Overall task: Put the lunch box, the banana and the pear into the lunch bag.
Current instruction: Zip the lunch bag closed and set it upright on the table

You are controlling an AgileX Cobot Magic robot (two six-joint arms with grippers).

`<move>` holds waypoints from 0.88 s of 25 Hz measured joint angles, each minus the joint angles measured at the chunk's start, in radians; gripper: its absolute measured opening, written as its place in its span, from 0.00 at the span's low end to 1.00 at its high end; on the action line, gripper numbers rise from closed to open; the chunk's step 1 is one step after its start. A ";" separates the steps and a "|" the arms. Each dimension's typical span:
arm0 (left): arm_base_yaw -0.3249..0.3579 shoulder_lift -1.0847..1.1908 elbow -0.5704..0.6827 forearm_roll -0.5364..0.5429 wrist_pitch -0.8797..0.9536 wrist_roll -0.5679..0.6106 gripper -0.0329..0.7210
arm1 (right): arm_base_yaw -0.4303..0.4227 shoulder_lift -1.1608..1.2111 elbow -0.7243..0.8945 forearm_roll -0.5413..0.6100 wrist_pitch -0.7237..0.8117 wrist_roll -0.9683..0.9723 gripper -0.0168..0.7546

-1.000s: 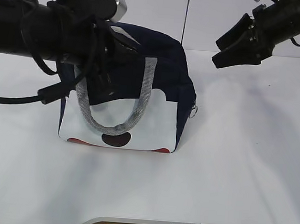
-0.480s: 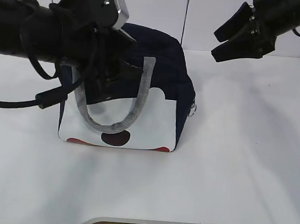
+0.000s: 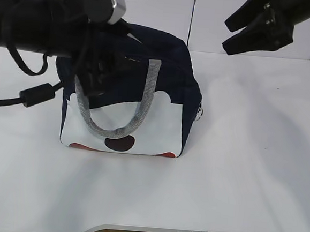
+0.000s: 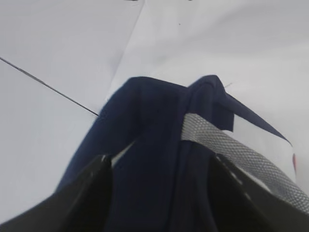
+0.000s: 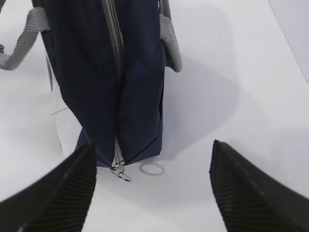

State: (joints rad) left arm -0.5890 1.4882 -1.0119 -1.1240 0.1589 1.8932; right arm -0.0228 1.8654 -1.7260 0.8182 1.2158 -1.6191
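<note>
Your left gripper (image 4: 159, 193) reaches in from the left side with its jaws spread apart. Your right gripper (image 3: 258, 27) hangs high at the right, jaws wide open and holding nothing.

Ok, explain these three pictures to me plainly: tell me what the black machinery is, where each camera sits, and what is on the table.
The black machinery is a robot with two arms, each ending in a gripper.

The wide picture is taken from in front, looking down at a slant. On the white table stands one thing: a boxy navy-blue fabric lunch bag with grey webbing handles and a white front panel.

The left gripper hangs over the bag's top. Its own wrist camera looks down between the open jaws at the blue fabric and a handle; nothing is held.

The right gripper hovers in the air to the right of the bag, jaws open and empty. Its wrist camera shows the bag's end, the grey zipper running along the top, and the ring pull hanging at that end.

No food or box shows in any picture.
</note>
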 joint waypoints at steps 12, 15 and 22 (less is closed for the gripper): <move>0.000 -0.104 0.000 0.269 -0.005 0.000 0.65 | 0.018 -0.068 0.000 -0.004 0.004 0.030 0.77; 0.000 -0.114 0.000 0.455 0.054 0.000 0.65 | 0.036 -0.094 0.000 -0.008 0.006 0.037 0.77; 0.000 -0.133 0.000 0.771 0.228 -0.036 0.65 | 0.079 -0.176 0.000 -0.034 0.016 0.066 0.77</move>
State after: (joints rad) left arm -0.5890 1.3550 -1.0119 -0.3534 0.3868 1.8571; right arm 0.0565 1.6897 -1.7260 0.7842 1.2315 -1.5528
